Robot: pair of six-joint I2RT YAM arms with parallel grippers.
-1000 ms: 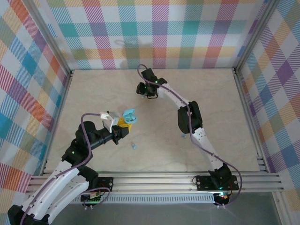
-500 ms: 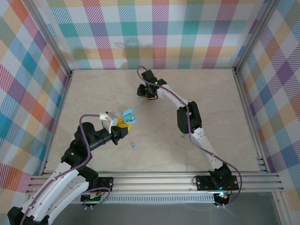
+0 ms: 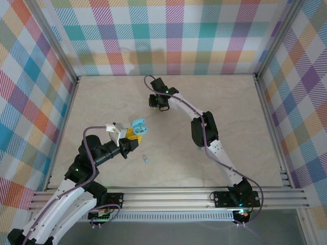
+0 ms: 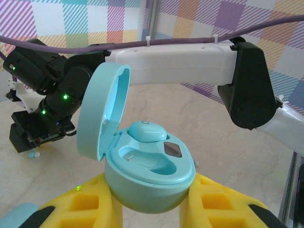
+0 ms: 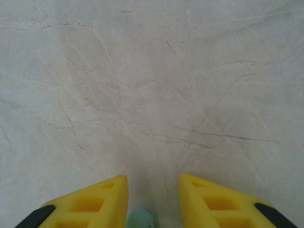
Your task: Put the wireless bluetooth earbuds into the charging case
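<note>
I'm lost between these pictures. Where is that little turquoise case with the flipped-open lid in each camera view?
Top external: the charging case sits left of centre, at the tip of the left gripper.
Left wrist: close up, lower centre, lid open, clamped between yellow fingers.
Right wrist: looks down on the marble tabletop, an earbud at the bottom edge.
Shared landmark: the marble tabletop.

One open charging case (image 4: 152,175) and, as far as visible, three earbuds (image 3: 146,159).
</note>
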